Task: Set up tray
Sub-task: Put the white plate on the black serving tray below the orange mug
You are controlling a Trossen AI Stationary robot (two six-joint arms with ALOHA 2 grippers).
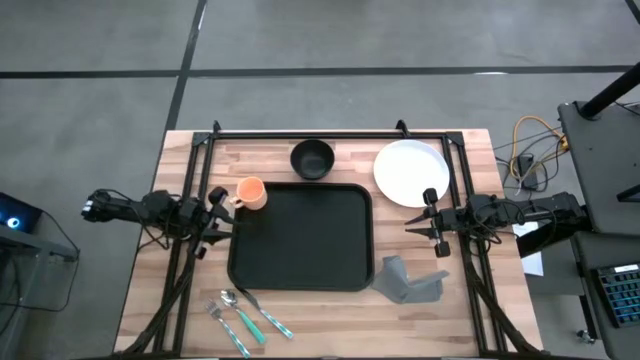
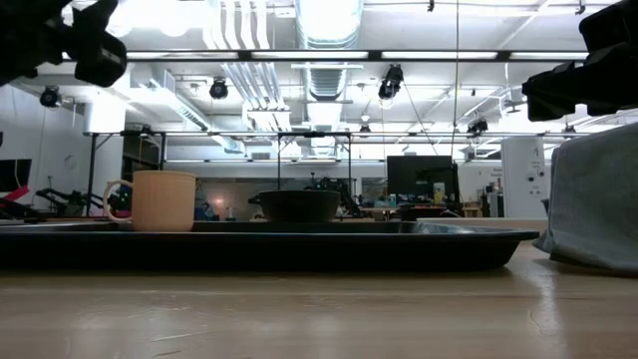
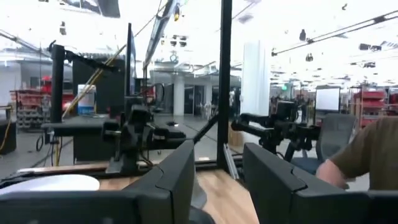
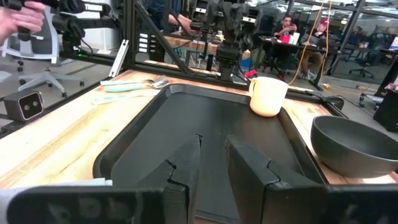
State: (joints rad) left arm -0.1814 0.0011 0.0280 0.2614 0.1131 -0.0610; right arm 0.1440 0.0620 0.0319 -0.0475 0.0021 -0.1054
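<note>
The black tray (image 1: 300,237) lies flat on the middle of the wooden table; it also shows in the right wrist view (image 4: 186,124). An orange cup (image 1: 250,193) stands upright at the tray's far left corner (image 4: 267,95). My left gripper (image 1: 222,210) hovers open just left of the tray, beside the cup, touching nothing. My right gripper (image 1: 432,222) hovers open just right of the tray, its fingers (image 4: 249,165) pointing across the tray and touching nothing.
A black bowl (image 1: 312,158) and a white plate (image 1: 411,172) rest on the table beyond the tray's far edge. A folded grey napkin (image 1: 410,282) lies at the near right. A spoon and fork with teal handles (image 1: 245,315) lie near the front edge. People show beyond the table (image 3: 367,155).
</note>
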